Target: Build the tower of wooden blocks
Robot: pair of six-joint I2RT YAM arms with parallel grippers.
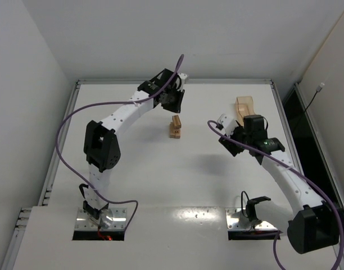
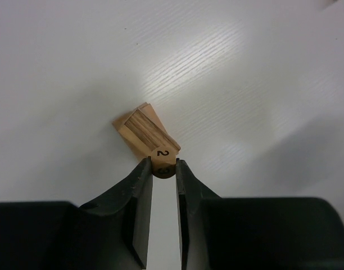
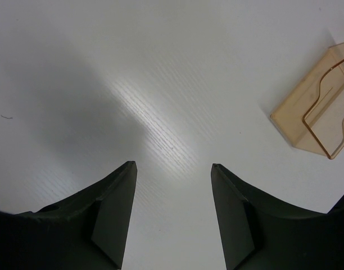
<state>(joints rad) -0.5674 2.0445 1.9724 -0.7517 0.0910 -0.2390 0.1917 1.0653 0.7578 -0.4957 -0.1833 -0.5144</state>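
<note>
Tower (image 1: 175, 129) central on table (image 1: 161, 183), left pincer (image 2: 162, 163) pinching cylinder (image 2: 162, 153)

This looks like a robotics lab test cell. A bare white counter (image 1: 161, 185) is boxed in by plain white walls (image 1: 26, 84). Two robot arms (image 1: 113, 126) are bolted to metal plates (image 1: 118, 216) at its near edge, with purple cables (image 1: 65, 124) looping alongside.
</note>
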